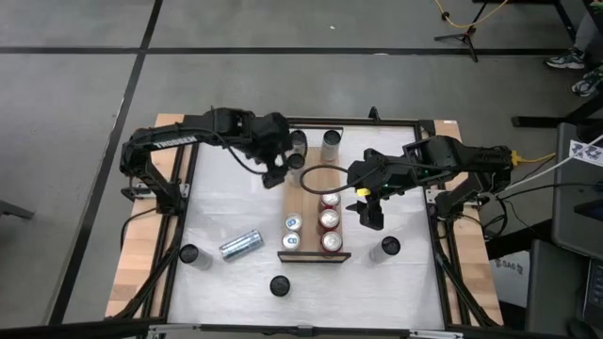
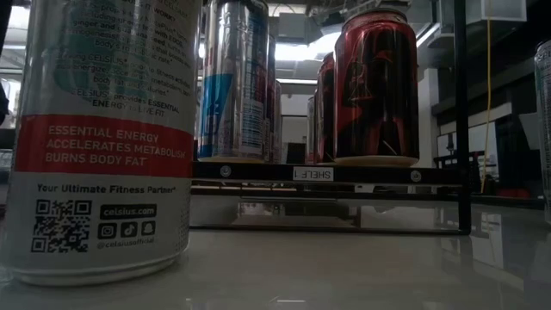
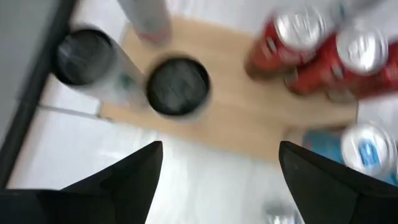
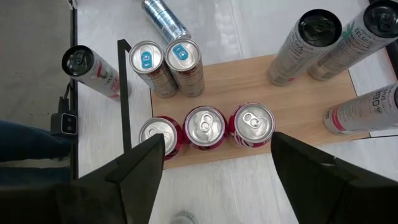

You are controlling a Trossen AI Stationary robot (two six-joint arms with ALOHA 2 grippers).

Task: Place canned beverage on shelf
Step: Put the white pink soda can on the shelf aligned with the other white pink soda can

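Note:
The shelf (image 1: 311,193) is a light wooden plank with a dark lip at its near end. Three red cans (image 1: 329,220) stand in a row along its right side, and two blue-topped cans (image 1: 292,232) stand beside them near the lip. A black-topped can (image 3: 178,86) stands on the shelf's far end. My left gripper (image 3: 221,149) hangs open and empty above that far end (image 1: 281,169). My right gripper (image 4: 217,140) hangs open and empty above the red cans, at the shelf's right side (image 1: 369,209).
Two tall cans (image 1: 331,139) also stand on the shelf's far end. A silver can (image 1: 240,245) lies on its side to the shelf's left. Black-topped cans stand at the left (image 1: 189,254), the near edge (image 1: 279,284) and the right (image 1: 384,248).

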